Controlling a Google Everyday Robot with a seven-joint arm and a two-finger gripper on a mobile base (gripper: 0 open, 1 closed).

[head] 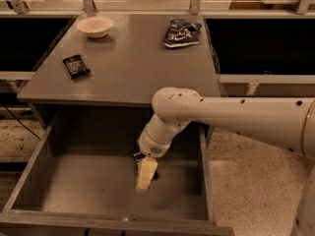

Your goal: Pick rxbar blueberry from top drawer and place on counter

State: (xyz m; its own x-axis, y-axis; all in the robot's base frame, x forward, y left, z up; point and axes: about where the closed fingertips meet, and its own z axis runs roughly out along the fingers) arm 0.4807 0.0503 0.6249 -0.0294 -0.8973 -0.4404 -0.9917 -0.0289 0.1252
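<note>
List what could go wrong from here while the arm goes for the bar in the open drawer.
1. The end effector hangs low in the top drawer, covering most of the rxbar blueberry. Only a dark sliver shows, so a grasp may land off-centre and slip.
2. The arm bends close by the front edge of the counter; lifting the bar out might knock it there.

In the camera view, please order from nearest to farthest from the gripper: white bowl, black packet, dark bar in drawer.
The gripper is inside the top drawer.
1. dark bar: beside it, in drawer
2. black packet: counter, left
3. white bowl: counter, back left
</note>
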